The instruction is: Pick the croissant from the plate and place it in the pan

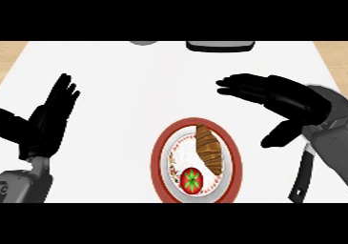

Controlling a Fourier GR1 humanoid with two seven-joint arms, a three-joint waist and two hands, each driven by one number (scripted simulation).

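Head view, steeply down on a white counter [134, 95]. Near the lower middle, a red-rimmed plate [232, 164] with a white centre. On the plate, toward its right side, the croissant [209, 148]: brown, long, running from the upper rim down toward the middle, untouched by either hand. Just below and left of the croissant, also on the plate, a small red and green item [192, 178], too unclear to name.

At left, the left hand [46, 121]: black, fingers straight and up, thumb spread out to the left, holding nothing, well apart from the plate, resting above its grey forearm [21, 183].

At right, the right hand [289, 102]: black, fingers straight and pointing left, thumb hanging down, spread wide and empty, above and to the right of the plate, clear of the croissant. Behind it, the grey right forearm [334, 138].

Under the right forearm, near the lower right edge, a black handle [303, 176], slanting; whatever it belongs to out of sight.

At the top edge, a dark, partly cut-off object [220, 45] and a smaller grey one [141, 43] to its left; neither clear enough to name.
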